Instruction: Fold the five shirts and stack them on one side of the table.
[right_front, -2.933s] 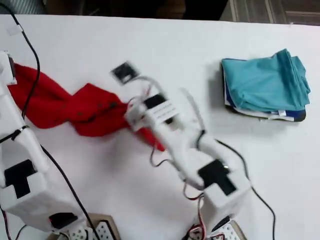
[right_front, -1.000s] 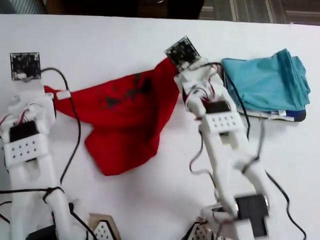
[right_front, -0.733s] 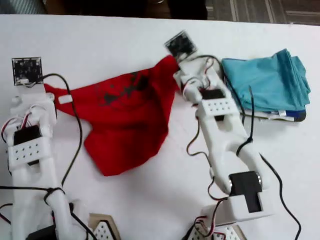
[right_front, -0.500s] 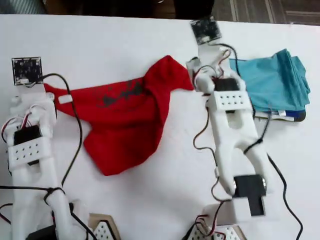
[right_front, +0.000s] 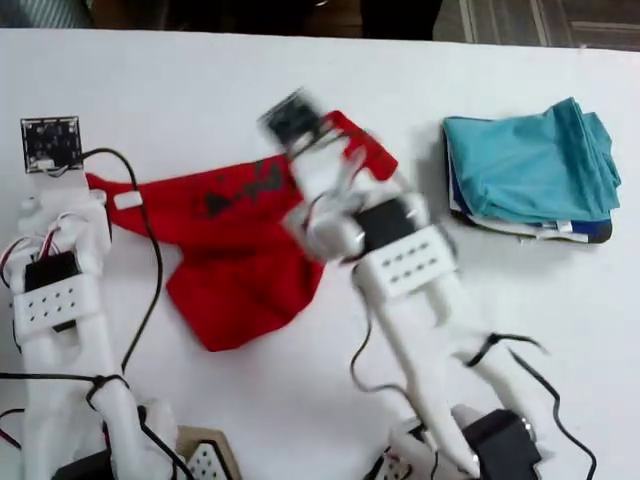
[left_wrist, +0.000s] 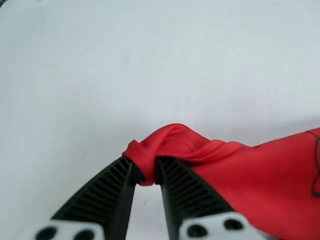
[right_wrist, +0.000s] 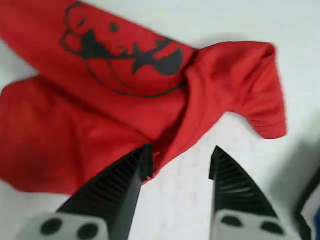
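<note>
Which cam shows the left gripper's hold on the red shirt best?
Left wrist view: the left gripper pinches a bunched corner of the red shirt. High view gives that corner from above, beside the arm; right wrist view, the shirt's print.

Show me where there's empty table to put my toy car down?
Bare table runs along the far edge behind the red shirt and the folded stack. More lies in front of the stack and on the near side of the shirt. Crowded in the middle: right gripper open over the shirt, left gripper pinching its corner.
</note>
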